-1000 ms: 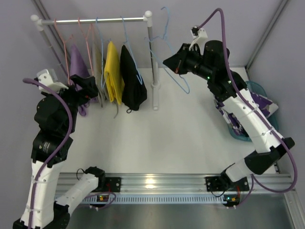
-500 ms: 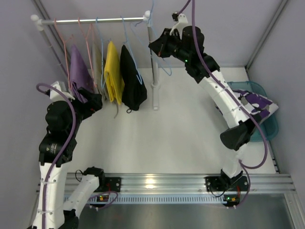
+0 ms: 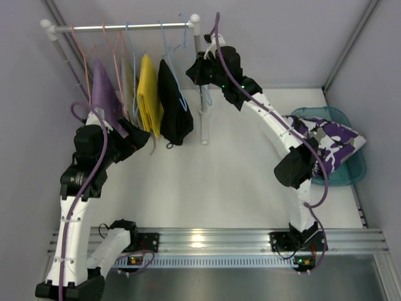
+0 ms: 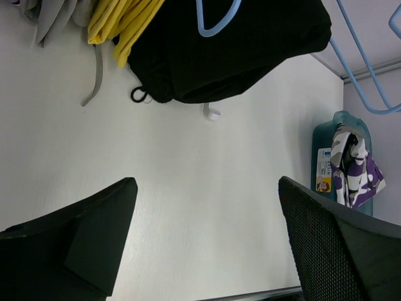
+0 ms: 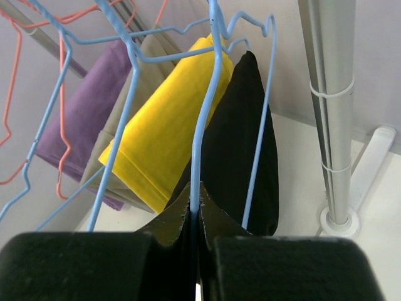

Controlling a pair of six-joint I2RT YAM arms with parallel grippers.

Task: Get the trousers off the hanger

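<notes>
Trousers: two, a black pair [image 3: 174,106] and a camouflage pair [image 3: 332,141]
Other garments: three, lilac [image 5: 88,119], grey [image 5: 150,63], yellow [image 5: 169,125]
Garments on rack [image 3: 125,27]: four
Garments in basket [image 3: 341,179]: one
Blue hangers [image 5: 202,125]: three
Pink hangers [image 5: 61,94]: two
Hangers in all: five
Arms [image 3: 78,188]: two

Robot lab cell, white table [image 3: 238,182], alu mounting rail [image 3: 207,239], plain walls [image 3: 282,31]

Cut off by the left wrist view's top edge: black trousers [image 4: 232,56] and yellow garment [image 4: 119,25]. Partly hidden inside the teal basket [image 4: 322,135]: camouflage trousers [image 4: 354,179]. Too small to read: the label [image 4: 323,170]. Hidden between the right pincer's [image 5: 194,216] fingers: lower end of the blue hanger wire [image 5: 202,125].
</notes>
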